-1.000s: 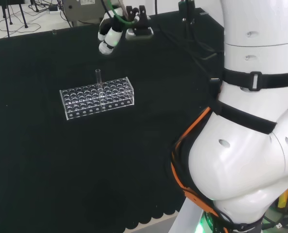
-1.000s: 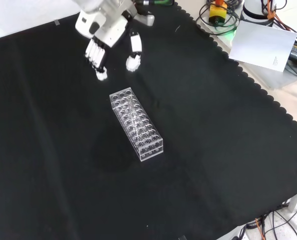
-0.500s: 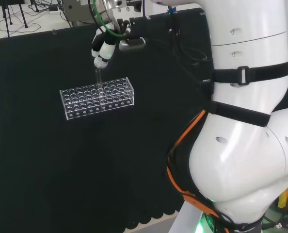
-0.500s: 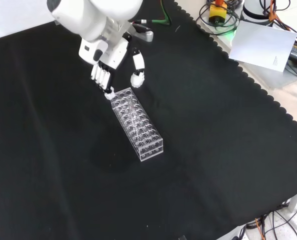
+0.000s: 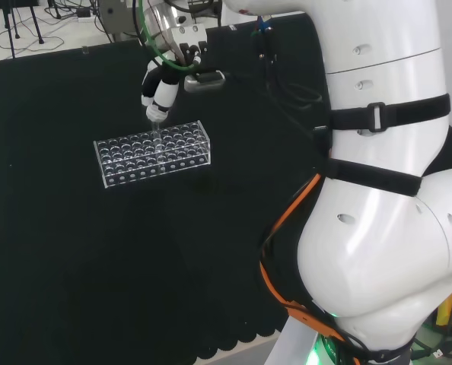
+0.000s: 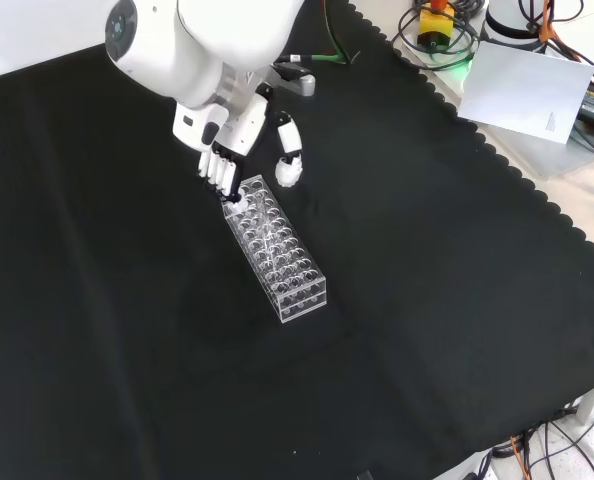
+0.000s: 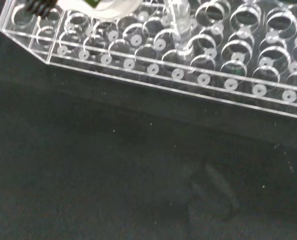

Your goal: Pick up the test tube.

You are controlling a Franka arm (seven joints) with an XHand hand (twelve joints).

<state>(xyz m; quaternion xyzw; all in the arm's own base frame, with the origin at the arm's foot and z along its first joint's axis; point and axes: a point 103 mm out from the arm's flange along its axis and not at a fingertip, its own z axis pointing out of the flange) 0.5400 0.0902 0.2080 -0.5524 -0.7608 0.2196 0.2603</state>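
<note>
My arm (image 5: 378,152) reaches over the black cloth (image 6: 427,300) to the clear rack (image 6: 274,246). My hand (image 6: 229,160), fingers straight and thumb apart, hovers at the rack's far end in the front view; the tube (image 7: 181,22) stands upright in the rack just under my fingertips (image 5: 154,114).

1 clear rack (image 6: 277,243), 1 test tube (image 7: 181,20), 1 hand (image 6: 233,150).

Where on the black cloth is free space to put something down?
In the front view, bare cloth lies right of the tube rack up to the scalloped edge, and left of it too. It is crowded at the rack's far end, where the hand hovers.
</note>
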